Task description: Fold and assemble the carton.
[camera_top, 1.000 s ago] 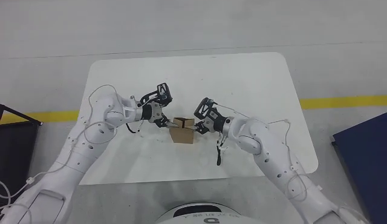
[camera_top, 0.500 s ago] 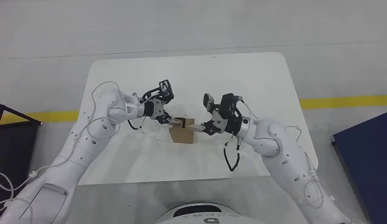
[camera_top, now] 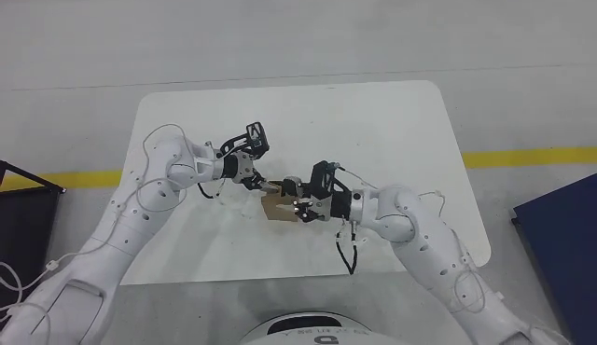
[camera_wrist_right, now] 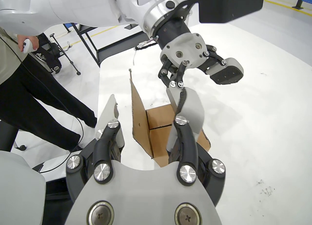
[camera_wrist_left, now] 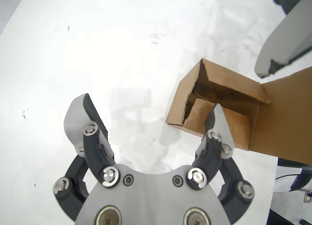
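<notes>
The small brown carton (camera_top: pixel 278 208) sits on the white table (camera_top: pixel 373 131), just on the robot's side of the middle, its top not closed and one tall flap standing upright. The left gripper (camera_wrist_left: pixel 150 101) is spread wide and holds nothing — one fingertip is right up against a short flap at the carton's open top. The right gripper (camera_wrist_right: pixel 149 110) is open too — its fingers straddle the upright flap without pinching it, one finger over the opening.
</notes>
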Controlling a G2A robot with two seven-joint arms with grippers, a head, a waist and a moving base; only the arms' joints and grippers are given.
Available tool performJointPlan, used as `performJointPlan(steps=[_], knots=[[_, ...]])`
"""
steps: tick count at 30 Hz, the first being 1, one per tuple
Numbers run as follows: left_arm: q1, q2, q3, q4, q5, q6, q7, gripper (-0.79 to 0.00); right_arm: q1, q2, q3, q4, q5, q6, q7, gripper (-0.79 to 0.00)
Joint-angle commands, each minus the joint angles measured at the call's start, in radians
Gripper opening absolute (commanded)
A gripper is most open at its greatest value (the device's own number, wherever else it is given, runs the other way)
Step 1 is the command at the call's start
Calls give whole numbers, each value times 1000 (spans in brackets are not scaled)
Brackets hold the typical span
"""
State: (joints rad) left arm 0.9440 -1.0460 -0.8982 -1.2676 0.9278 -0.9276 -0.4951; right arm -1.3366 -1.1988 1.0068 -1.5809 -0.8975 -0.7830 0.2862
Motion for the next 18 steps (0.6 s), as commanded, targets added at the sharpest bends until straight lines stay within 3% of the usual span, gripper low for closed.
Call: performJointPlan(steps=[1, 7, 18], knots=[[1, 1, -1, 0, 0, 3, 4, 0, 5, -1, -7, 27, 5, 2, -8, -677], [10, 5, -10, -5, 3, 11, 11, 0, 30, -8, -36, 92, 8, 26, -18, -751], [67, 36, -150, -5, -32, 92, 121, 0, 59, -12, -59, 110, 1, 48, -12, -711]])
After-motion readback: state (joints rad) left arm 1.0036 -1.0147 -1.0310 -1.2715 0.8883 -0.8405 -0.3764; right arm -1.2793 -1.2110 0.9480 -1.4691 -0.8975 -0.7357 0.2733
